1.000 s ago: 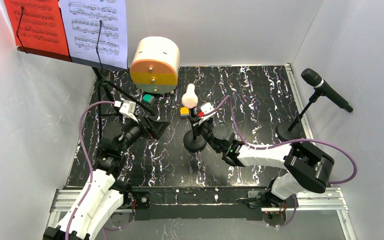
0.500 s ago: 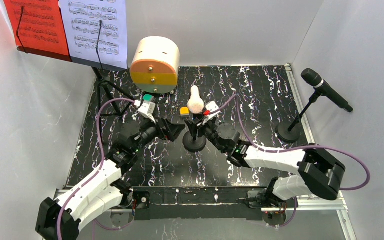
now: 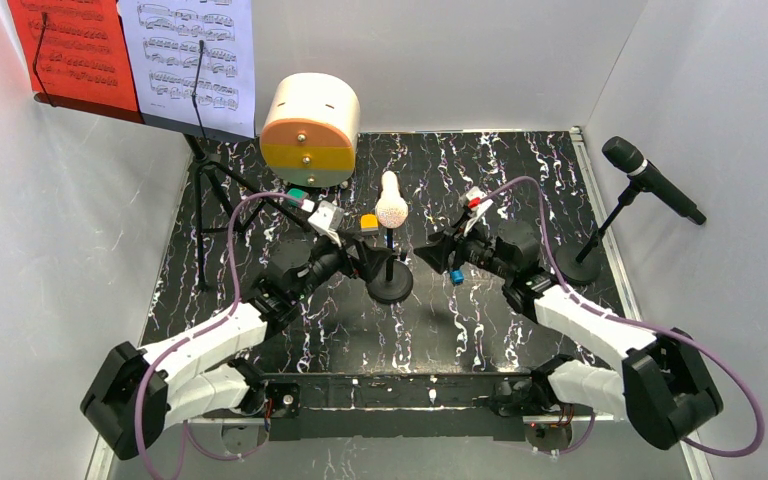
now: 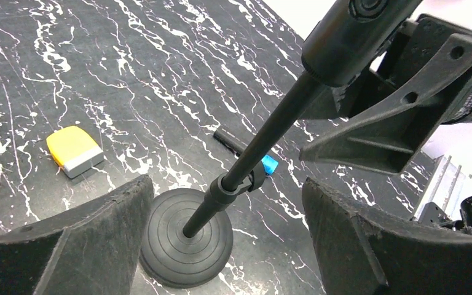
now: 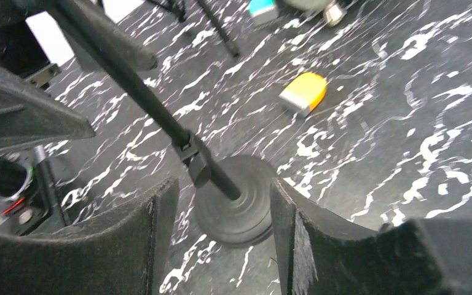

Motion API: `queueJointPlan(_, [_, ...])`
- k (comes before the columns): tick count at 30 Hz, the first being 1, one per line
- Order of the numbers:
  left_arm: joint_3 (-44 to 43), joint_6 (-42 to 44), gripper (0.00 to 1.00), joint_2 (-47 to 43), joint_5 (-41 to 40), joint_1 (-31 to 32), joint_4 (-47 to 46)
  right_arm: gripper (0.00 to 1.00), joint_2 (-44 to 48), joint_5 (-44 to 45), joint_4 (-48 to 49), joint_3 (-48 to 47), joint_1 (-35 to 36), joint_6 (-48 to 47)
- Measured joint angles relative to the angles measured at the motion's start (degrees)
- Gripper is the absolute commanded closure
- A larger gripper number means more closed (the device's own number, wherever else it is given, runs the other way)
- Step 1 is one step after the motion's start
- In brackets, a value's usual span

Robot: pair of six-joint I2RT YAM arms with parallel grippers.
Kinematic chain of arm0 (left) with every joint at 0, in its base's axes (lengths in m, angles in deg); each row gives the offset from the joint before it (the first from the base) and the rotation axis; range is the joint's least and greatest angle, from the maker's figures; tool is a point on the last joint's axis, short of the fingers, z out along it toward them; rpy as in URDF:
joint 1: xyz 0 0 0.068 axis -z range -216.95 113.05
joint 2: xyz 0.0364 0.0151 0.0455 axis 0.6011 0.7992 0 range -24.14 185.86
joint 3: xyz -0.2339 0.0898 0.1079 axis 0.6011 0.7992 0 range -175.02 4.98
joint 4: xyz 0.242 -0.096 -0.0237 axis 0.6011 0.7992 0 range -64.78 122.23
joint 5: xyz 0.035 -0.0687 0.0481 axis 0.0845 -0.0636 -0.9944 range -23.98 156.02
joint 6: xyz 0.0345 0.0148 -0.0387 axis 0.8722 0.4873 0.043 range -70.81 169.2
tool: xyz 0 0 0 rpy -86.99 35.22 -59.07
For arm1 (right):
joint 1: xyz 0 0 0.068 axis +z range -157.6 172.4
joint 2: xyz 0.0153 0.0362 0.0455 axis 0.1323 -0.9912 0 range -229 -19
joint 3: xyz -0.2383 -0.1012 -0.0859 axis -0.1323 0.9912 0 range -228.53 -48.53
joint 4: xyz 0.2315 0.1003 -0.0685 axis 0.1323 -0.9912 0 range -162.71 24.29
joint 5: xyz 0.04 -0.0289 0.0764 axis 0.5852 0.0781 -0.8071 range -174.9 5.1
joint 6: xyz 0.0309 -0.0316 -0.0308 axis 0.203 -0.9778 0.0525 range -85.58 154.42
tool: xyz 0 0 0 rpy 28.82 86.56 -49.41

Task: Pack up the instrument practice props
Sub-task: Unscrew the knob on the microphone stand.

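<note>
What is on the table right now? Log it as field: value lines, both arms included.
Centre: cream microphone upright on a black round-based stand
Left end effector: open, jaws flanking that stand low down
Right end effector: open, just right of the stand, holding nothing
Right edge: black microphone tilted on a second round-based stand
Back left: black tripod music rack holding a red sheet-music page and a white sheet-music page
Loose: small orange-and-grey block

Lab robot booth: white panel walls (image 3: 460, 60), black marbled tabletop (image 3: 520, 180)
</note>
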Motion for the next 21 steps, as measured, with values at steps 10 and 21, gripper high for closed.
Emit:
queueJointPlan(10, [-3.1, 2.25, 0.18, 6.12, -0.9, 2.73, -3.85, 0.46, -11.8, -18.8, 0.55, -2.58, -2.27, 2.62])
queueJointPlan(21, [-3.32, 3.04, 0.27, 10.01, -2.16, 3.06, -6.69, 0.61, -19.45, -25.2, 4.92, -6.54, -2.27, 2.84])
